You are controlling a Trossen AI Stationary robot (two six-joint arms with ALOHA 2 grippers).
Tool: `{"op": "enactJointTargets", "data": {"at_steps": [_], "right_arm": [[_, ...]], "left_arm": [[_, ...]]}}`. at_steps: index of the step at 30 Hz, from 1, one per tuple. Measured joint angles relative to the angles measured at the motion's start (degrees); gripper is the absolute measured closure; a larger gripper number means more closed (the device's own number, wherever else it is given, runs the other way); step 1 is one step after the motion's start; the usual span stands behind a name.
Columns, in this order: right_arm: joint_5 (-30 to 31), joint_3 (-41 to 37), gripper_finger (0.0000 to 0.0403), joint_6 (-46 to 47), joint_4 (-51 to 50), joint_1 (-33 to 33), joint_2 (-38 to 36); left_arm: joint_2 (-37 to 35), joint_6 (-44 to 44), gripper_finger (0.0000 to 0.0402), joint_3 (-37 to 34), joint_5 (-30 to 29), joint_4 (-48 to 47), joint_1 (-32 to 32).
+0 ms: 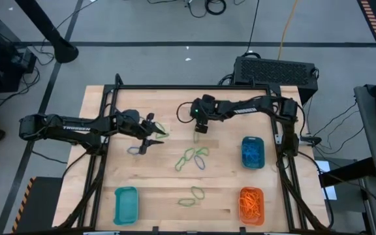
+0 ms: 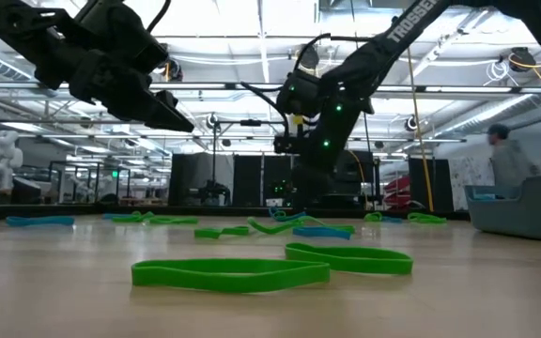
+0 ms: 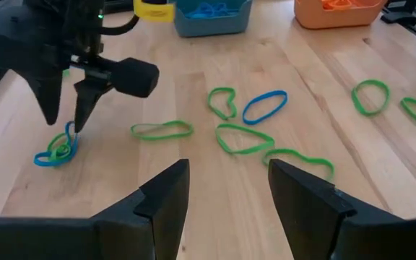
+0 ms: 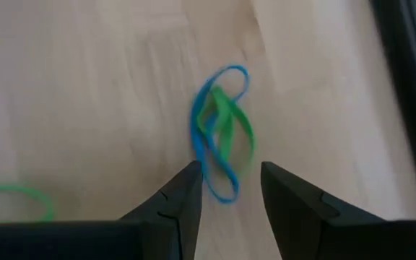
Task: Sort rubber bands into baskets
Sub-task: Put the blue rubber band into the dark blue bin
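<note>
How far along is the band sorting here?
Done: blue bands lie in the right teal basket, and orange bands in the orange basket. In hand: nothing is held; the right gripper hovers open over a tangled blue and green pair, and the left gripper is open and empty. Left: several green bands on the table; the left teal basket looks empty.
</note>
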Motion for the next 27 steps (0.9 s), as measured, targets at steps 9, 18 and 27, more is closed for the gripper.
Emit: {"op": "enactJointTargets", "data": {"at_steps": [9, 18, 27], "right_arm": [[-2.0, -0.1, 0.0268, 2.0, -1.2, -1.2, 0.5], [-2.0, -0.1, 0.0268, 3.4, -1.8, -2.1, 0.5], [-3.4, -0.1, 0.0268, 3.4, 0.2, -2.2, 2.4]], "left_arm": [[0.0, -0.8, 0.0203, 0.0, 0.0, -0.9, -0.2], [0.0, -1.7, 0.0203, 0.0, 0.0, -1.0, -0.3], [0.0, -1.8, 0.0203, 0.0, 0.0, -1.0, -0.3]]}}
